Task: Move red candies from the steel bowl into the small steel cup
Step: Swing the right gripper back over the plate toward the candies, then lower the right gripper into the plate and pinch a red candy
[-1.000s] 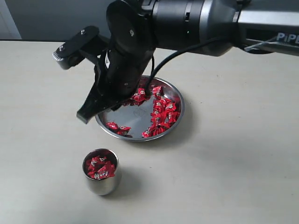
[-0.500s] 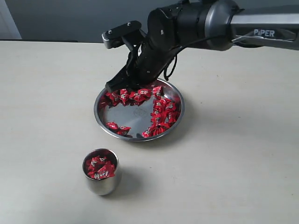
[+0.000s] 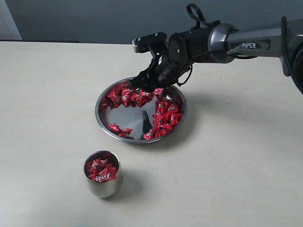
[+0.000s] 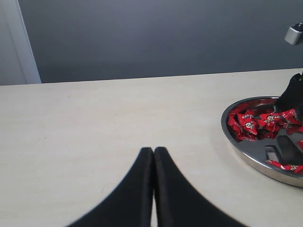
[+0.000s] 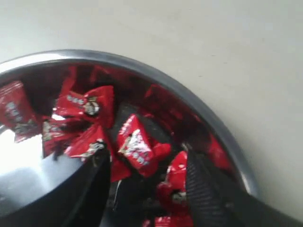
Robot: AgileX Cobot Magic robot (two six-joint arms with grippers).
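Now, down at the far side of the wide, shallow, shiny steel bowl [image 3: 101, 124] with the right gripper [image 3: 142, 86], jaws about half open above the red-wrapped candies [image 5: 136, 144] and not clamped on anything. Plenty of red candies [image 3: 163, 116] heaped along the bowl's far and right side, and more already in the small, round-based steel cup [image 3: 103, 188], standing apart from the bowl, nearer the exterior camera. Over on the left, left gripper [image 4: 154, 152] parked above the pale table [image 4: 94, 118], fingers pressed together, holding nothing.

For a clean pick: sink lower, get a single wrapper centred between the fingers, close slowly so as not to drag a neighbour along, then lift straight up before swinging toward the cup. Best to stay off the rolled rim, or risk tipping the dish.

Compared with a second ago: no longer hanging high over the bowl's near-left edge but lowered to its far side, with jaws wider than then. Bowl and cup unmoved, cup fill seemingly the same.
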